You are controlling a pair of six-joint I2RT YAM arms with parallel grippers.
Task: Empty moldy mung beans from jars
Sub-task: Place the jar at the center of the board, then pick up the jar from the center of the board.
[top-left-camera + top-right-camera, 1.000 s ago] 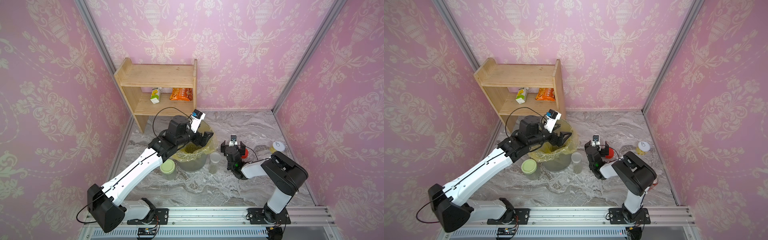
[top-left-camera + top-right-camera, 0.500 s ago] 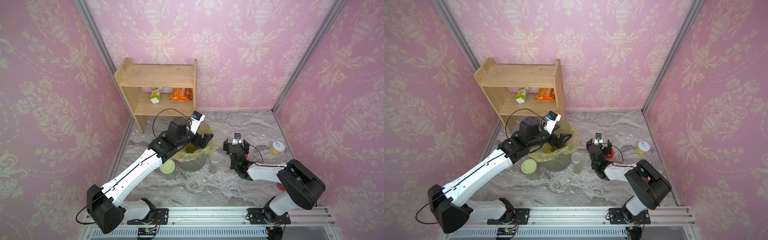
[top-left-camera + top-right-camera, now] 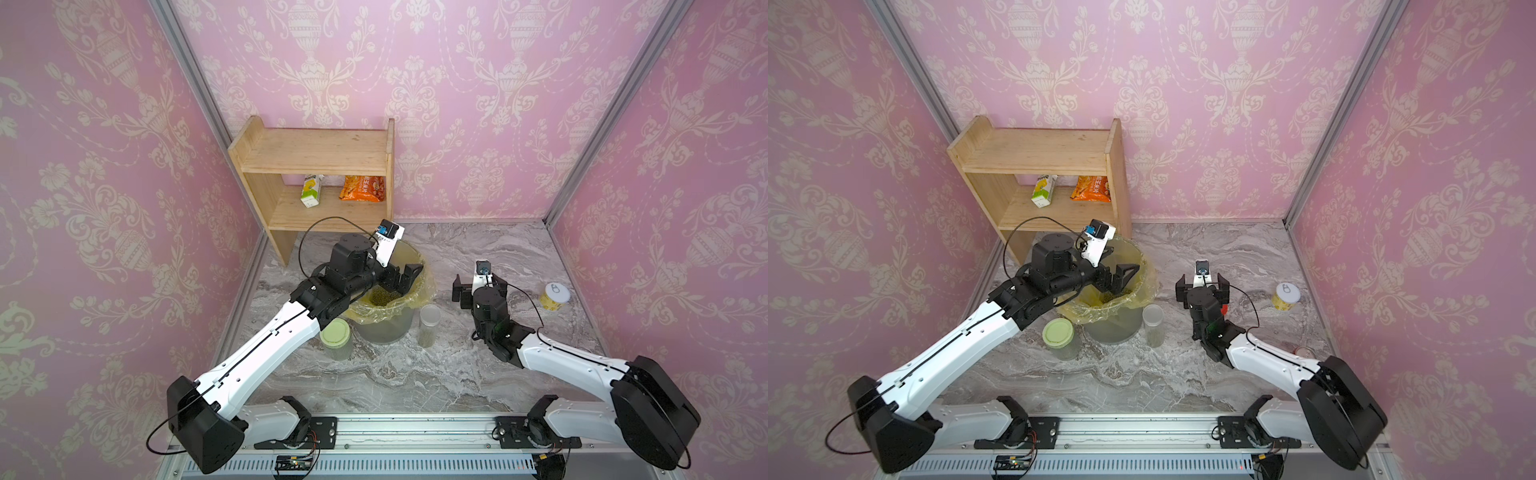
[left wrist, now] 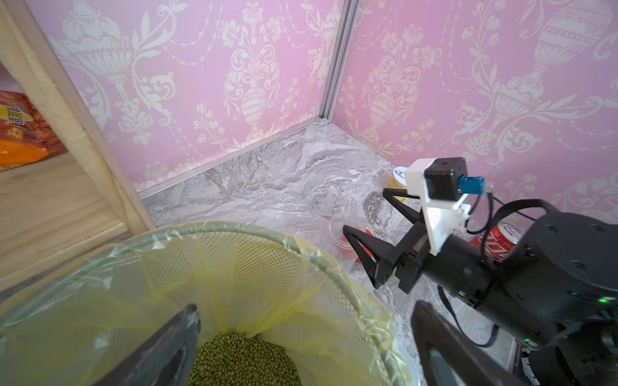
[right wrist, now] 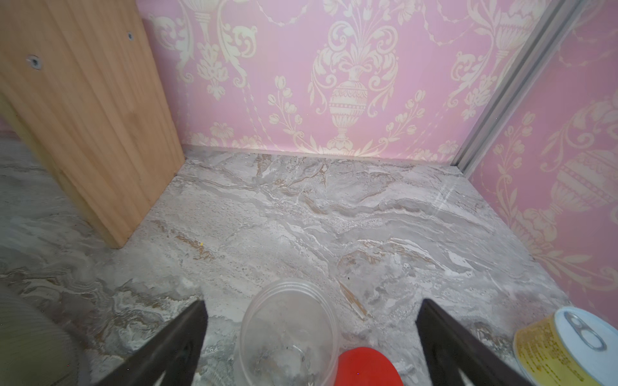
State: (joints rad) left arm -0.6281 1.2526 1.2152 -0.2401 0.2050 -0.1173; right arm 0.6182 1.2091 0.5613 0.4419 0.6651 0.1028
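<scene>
Hovering over the bin, left fingers stand spread wide, nothing between them. Directly below, the mung beans lie heaped at the bottom of the yellow bag that lines the bin.

Right fingers also spread. A clear lidless jar stands upright on the counter between them, with a gap on either side; no beans seen in it. Red lid lies just beside that jar.

Against the bin's near side: wide jar under a pale green lid, and slim jar with green beans in its lower part.

Yellow tin sits well apart, toward the right wall. Wooden shelf stands behind the bin.
</scene>
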